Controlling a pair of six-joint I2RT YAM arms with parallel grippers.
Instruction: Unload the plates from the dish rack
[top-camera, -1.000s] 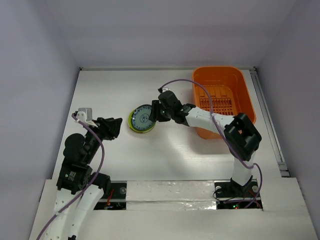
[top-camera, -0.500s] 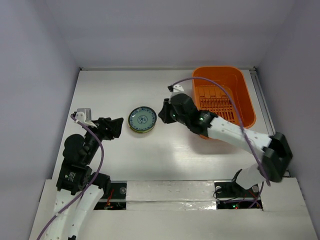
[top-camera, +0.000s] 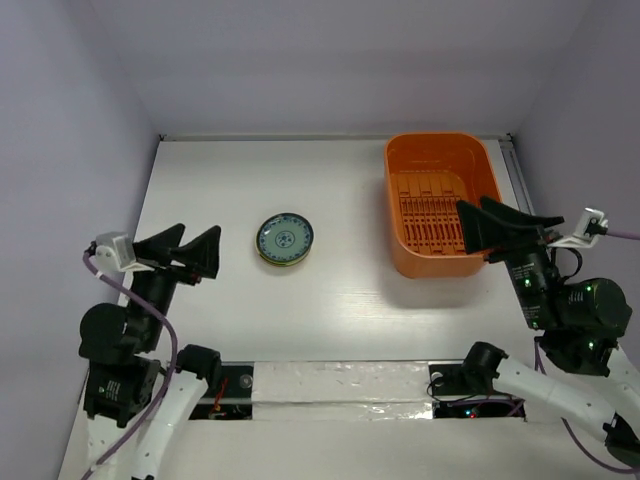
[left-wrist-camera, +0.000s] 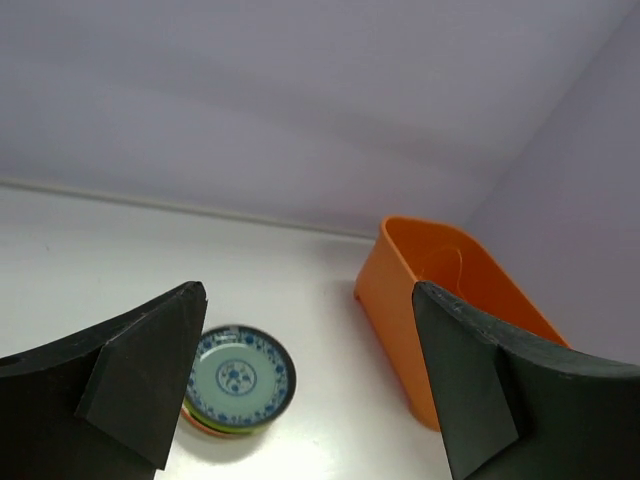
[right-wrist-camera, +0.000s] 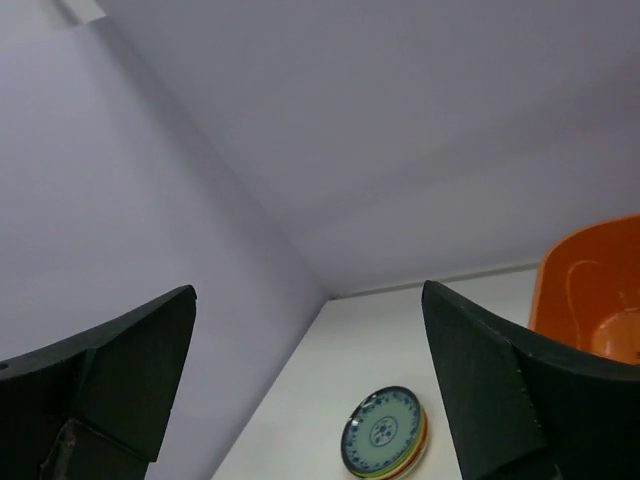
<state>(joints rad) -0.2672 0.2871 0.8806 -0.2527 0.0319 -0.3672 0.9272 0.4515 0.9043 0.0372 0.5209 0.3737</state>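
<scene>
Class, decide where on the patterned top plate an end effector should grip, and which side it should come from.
Probably the rim of the patterned plate, on its left edge: it lies flat atop the stack, so only the lip offers a pinch, and the open left end effector faces that side.

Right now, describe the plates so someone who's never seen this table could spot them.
On the white table, find the orange dish rack at far right. Left of it, near the middle, sits a low stack of plates. It is the only round thing, topped by a pale green, blue-patterned plate.
</scene>
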